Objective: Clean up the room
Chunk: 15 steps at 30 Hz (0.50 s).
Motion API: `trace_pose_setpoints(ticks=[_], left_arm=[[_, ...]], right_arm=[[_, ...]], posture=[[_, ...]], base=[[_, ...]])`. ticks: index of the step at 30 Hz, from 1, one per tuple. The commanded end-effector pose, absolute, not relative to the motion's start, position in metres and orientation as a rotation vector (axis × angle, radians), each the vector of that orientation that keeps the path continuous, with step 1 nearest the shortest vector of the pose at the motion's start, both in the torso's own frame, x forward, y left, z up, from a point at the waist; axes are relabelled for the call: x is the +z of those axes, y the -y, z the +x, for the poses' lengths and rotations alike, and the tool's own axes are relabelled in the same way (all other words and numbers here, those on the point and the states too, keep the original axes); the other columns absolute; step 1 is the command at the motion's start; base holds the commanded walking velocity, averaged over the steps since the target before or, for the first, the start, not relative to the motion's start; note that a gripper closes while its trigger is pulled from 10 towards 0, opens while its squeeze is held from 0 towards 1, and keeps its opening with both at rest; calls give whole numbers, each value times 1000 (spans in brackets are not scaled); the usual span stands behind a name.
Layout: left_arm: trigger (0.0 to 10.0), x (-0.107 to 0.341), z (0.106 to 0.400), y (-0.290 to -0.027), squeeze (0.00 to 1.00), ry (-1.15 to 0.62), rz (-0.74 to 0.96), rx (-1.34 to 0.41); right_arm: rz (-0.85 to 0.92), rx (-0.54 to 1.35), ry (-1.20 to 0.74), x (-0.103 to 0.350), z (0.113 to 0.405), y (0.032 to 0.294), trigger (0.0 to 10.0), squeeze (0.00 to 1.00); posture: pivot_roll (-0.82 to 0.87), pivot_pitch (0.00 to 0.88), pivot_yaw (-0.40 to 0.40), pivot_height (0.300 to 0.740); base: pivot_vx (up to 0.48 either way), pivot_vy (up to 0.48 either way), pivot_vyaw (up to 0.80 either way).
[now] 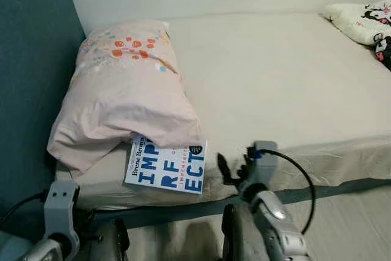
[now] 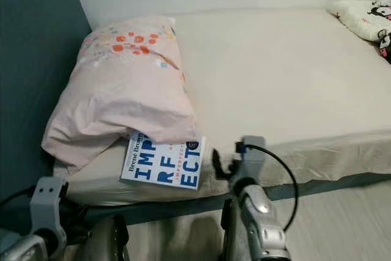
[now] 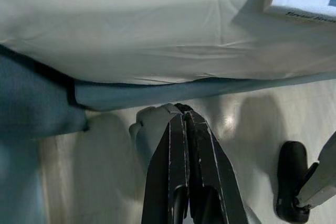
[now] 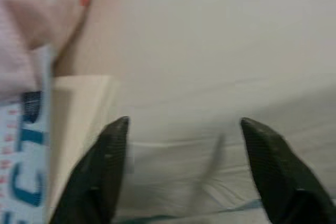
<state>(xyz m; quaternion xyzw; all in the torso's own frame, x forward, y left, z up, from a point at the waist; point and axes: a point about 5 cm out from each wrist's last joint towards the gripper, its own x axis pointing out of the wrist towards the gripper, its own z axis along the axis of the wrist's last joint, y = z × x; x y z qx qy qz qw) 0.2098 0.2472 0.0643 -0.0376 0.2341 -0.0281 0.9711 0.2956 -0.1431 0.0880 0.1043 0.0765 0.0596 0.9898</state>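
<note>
So the book (image 1: 166, 167) sits at the near edge of the bed (image 1: 275, 90), far end tucked under the pink pillow (image 1: 125, 99). Looks like a light, stiff paperback with a slick cover, so I'd pinch the exposed right edge and slide it out. Right claw (image 4: 184, 161) is wide open, empty, just right of the book. Right wrist view shows the page edge up close; left wrist view shows the left claw (image 3: 186, 129) closed, empty, just in front of the bed's edge.

I see a white book (image 1: 166, 170) with big blue letters lying flat at the bed's (image 1: 275, 77) near edge, its top tucked under the pink floral pillow (image 1: 125, 93) at ten o'clock.
</note>
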Motion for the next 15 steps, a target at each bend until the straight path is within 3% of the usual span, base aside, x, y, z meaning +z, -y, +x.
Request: trace_pose_setpoints(ticks=[1, 7, 15], left_arm=[[10000, 65, 208, -243, 0, -465, -83, -42], [10000, 65, 209, -239, 0, -448, -83, -25], [10000, 51, 209, -229, 0, -535, -7, -60]], right_arm=[[198, 61, -182, 81, 291, 148, 0, 0], [204, 17, -195, 78, 292, 153, 0, 0], [230, 100, -280, 70, 306, 137, 0, 0]], posture=[[55, 211, -52, 525], [53, 210, -49, 525], [56, 220, -41, 525]], base=[[0, 0, 0], [0, 0, 0], [0, 0, 0]])
